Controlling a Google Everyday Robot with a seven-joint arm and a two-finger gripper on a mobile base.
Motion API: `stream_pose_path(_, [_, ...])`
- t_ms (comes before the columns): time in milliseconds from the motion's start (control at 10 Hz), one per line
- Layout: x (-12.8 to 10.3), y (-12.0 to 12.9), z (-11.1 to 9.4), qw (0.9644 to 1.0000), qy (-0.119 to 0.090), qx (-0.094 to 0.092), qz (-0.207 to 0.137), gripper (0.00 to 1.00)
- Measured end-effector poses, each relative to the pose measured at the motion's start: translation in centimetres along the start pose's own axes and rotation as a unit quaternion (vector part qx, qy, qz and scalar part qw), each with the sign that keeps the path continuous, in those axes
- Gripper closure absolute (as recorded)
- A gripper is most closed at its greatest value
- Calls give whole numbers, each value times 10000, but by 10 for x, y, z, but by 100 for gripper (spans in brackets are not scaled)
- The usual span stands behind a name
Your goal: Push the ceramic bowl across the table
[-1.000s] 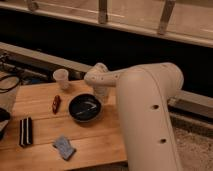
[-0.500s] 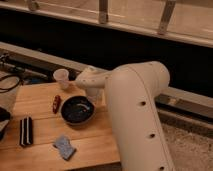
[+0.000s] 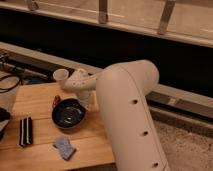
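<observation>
The ceramic bowl [image 3: 69,113] is dark, glossy and round, with pale streaks inside. It sits near the middle of the light-brown wooden table [image 3: 35,97]. My large white arm [image 3: 130,115] reaches in from the right. My gripper [image 3: 85,101] is at the bowl's right rim, just below the white wrist [image 3: 77,82], and is mostly hidden by it. The bowl's right edge is against the gripper end of the arm.
A small whitish cup [image 3: 61,76] stands at the table's far edge. A small reddish object [image 3: 56,101] lies just left of the bowl. A black rectangular item [image 3: 25,131] and a blue cloth [image 3: 64,146] lie nearer the front. Cables [image 3: 10,82] lie at far left.
The bowl has slid to the left and slightly toward the table's front. My arm and gripper have followed it leftward, staying at its right side.
</observation>
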Motion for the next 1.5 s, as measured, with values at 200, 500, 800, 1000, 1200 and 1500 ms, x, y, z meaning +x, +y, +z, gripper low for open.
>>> stream_pose_path(200, [-1,3,0,10000,42,-52,-65,100])
stream_pose_path(500, [-8,43,-5,9992,168,-96,-363,100])
stream_pose_path(800, [-10,55,-7,9981,253,-107,-553,100])
stream_pose_path(1000, [-21,74,-13,9963,287,-138,-798,100])
stream_pose_path(1200, [-43,111,-22,9924,360,-204,-1158,100])
stream_pose_path(1500, [-64,141,-31,9860,371,-258,-1605,100])
